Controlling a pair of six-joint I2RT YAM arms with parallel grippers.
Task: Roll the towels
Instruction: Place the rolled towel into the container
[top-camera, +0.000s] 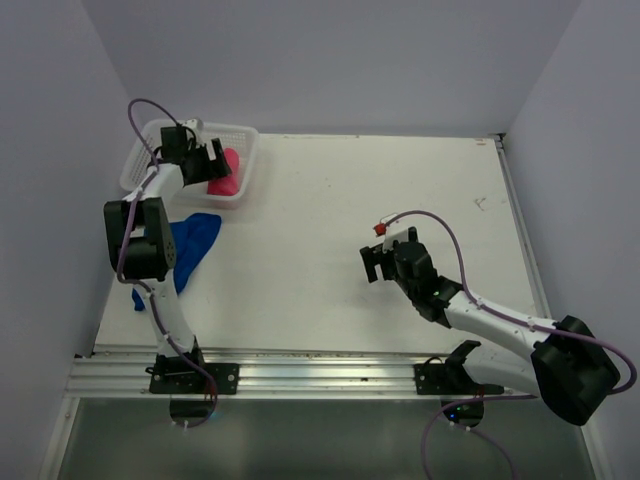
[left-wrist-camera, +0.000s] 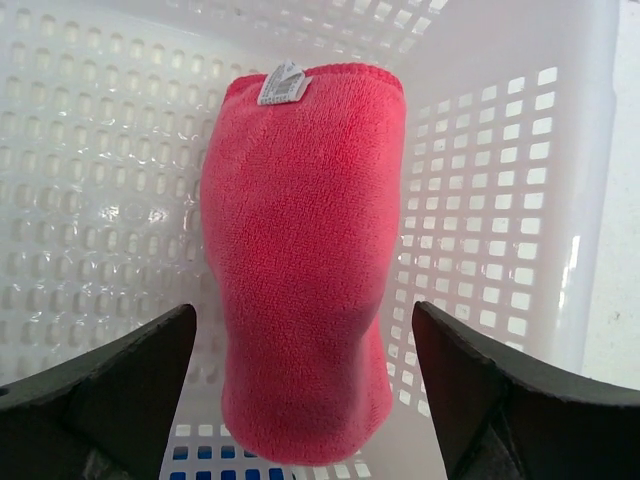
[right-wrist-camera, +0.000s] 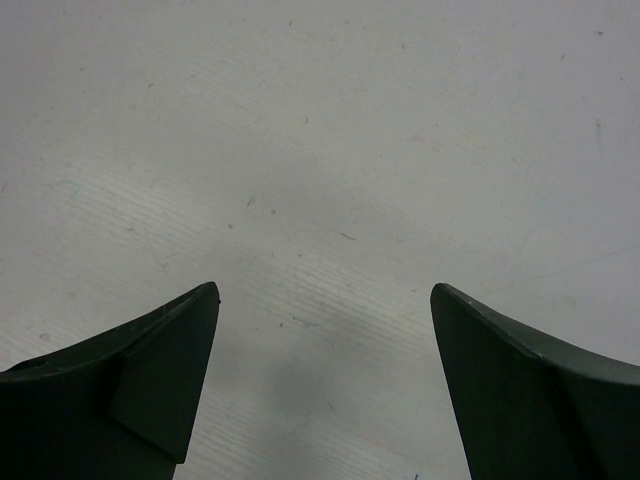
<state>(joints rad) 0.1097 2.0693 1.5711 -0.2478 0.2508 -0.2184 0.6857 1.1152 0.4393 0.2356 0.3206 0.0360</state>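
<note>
A rolled pink towel (left-wrist-camera: 300, 260) with a white label lies in the white perforated basket (top-camera: 245, 150) at the far left of the table; it also shows in the top view (top-camera: 226, 172). My left gripper (left-wrist-camera: 300, 345) hangs over the basket, open, its jaws either side of the roll without touching it. A blue towel (top-camera: 192, 243) lies crumpled on the table beside the left arm, in front of the basket. My right gripper (right-wrist-camera: 322, 310) is open and empty above bare table, right of centre (top-camera: 378, 262).
The white table (top-camera: 330, 200) is walled on the left, back and right. An aluminium rail (top-camera: 300, 372) runs along the near edge with both arm bases on it.
</note>
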